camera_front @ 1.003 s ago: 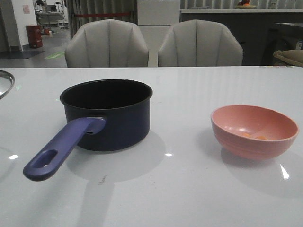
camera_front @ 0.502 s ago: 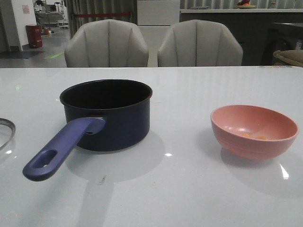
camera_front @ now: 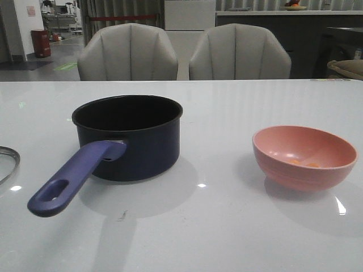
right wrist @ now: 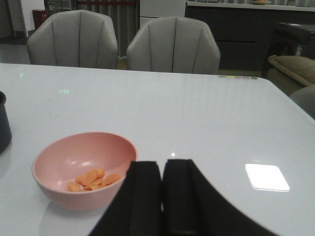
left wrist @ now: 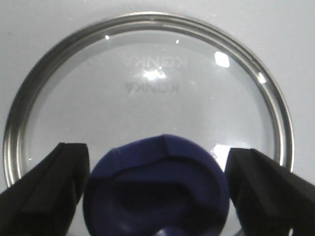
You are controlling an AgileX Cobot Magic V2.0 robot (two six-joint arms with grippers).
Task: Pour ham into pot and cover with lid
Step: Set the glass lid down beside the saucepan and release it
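1. Your left gripper (left wrist: pixel 157 196) hangs over the lid (left wrist: pixel 147 88), jaws spread, one finger on each side of the blue knob (left wrist: pixel 157 189). Neither finger visibly touches the knob, so it grips nothing.
2. The lid lies flat on the table (camera_front: pixel 227 107), directly beneath that gripper; in the front view only its steel rim (camera_front: pixel 7 161) shows at the left edge.
3. Your right gripper (right wrist: pixel 162 196) is clenched on nothing, fingers pressed together.
4. The bowl (right wrist: pixel 83 167) sits near that gripper, ahead of it and off toward the pot; the ham (right wrist: pixel 91 179) lies in the bowl's bottom.
5. The pot (camera_front: pixel 127 136) stands uncovered and looks empty, between lid and bowl, its handle (camera_front: pixel 74 178) running from the pot wall toward you and the lid's side.
6. Pouring comes first, I judge. The bowl is nearer your right arm, and the pot lies beyond the bowl from that gripper. The lid can wait.
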